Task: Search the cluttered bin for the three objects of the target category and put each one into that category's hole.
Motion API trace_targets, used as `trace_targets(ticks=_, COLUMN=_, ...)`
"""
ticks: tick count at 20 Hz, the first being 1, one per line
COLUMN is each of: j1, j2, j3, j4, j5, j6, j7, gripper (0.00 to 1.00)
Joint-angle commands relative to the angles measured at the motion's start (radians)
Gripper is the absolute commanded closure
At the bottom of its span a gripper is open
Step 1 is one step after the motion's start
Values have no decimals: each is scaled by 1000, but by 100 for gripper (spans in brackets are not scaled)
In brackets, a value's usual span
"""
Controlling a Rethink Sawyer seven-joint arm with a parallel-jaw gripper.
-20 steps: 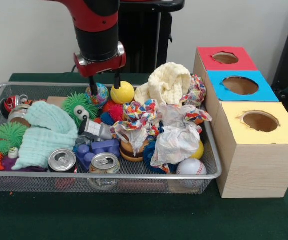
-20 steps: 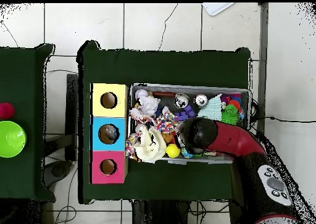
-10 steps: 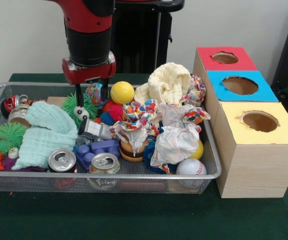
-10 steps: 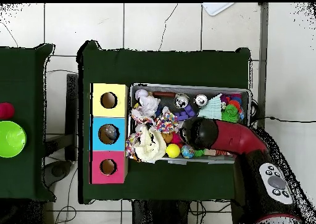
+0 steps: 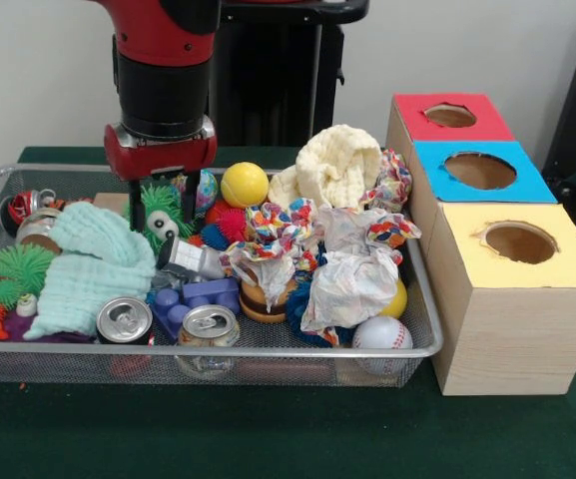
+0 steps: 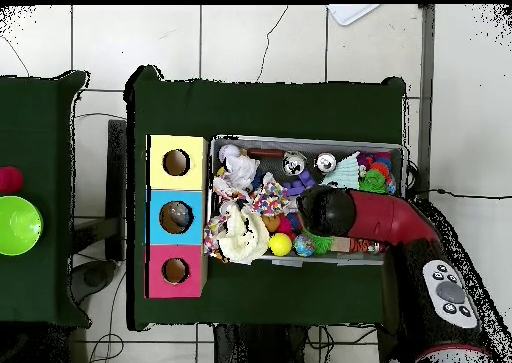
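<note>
Two spread jaws of the gripper (image 5: 158, 196) are moving level past a spiky green ball (image 5: 160, 212) near the wire bin's (image 5: 268, 351) far edge.

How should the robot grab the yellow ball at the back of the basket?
Probably from straight above, closing the gripper across the widest part of the yellow ball. It is round, so any lower or higher and it could slip out. Its top is bare, while a cream cloth crowds one side and a colourful ball the other, so the fingers have to slide into those narrow gaps.
</note>
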Motion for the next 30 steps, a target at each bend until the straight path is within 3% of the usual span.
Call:
trace_targets(ticks=1, j1=5, j2=64, j3=65, j4=-92, j5=-72, j6=-71, j7=35, gripper=0)
trace_targets(ticks=5, j1=33, j2=108, j3=40, j4=-136, j5=-83, j6=-97, j7=81, gripper=0)
trace_targets(ticks=12, j1=164, j2=194, j3=-125, j4=-218, j5=-144, j6=-150, j7=195, gripper=0)
trace_targets(ticks=21, j1=192, j2=254, j3=-166, j4=-208, j5=-85, j6=-211, j7=234, gripper=0)
trace_targets(ticks=30, j1=278, j2=354, j3=-319, j4=-299, j5=-103, j6=-182, j7=231, gripper=0)
